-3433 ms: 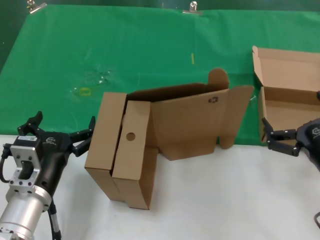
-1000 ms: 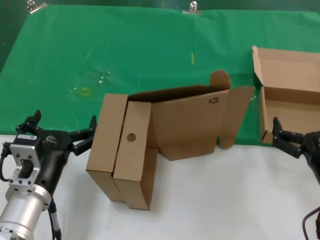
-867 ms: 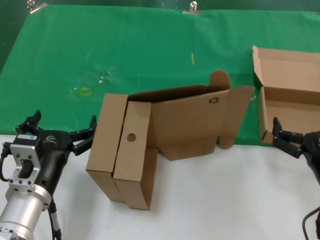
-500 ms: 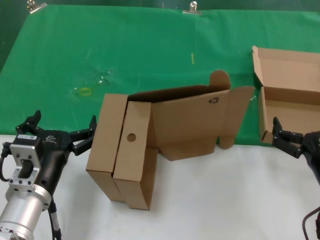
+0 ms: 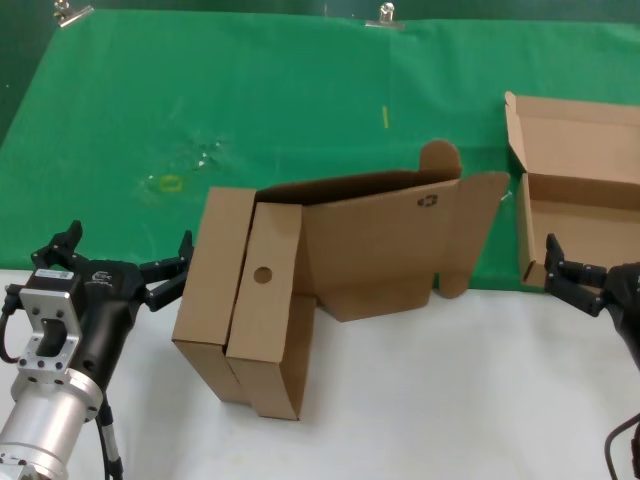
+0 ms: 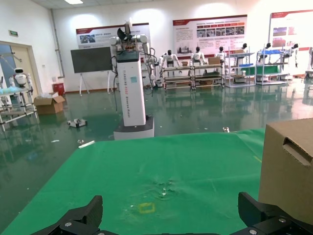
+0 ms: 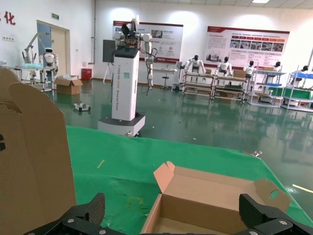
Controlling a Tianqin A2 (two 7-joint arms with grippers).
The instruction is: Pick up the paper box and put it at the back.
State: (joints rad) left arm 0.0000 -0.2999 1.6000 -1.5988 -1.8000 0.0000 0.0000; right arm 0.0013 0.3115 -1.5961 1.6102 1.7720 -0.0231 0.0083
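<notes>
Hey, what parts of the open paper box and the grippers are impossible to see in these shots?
- Paper box: its right end is cut off by the head view's edge.
- Box floor: mostly below the right wrist view's edge.
- Right gripper: partly cut off by the head view's edge.
- Left gripper: only fingertips visible in the left wrist view.

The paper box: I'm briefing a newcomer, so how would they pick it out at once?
On the green cloth, look to the far right edge, just beyond the right gripper. The paper box lies there open, lid raised, unlike the upright cardboard pieces in the middle.

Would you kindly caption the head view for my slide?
Open right gripper poised at the open paper box; left gripper waits open.
</notes>
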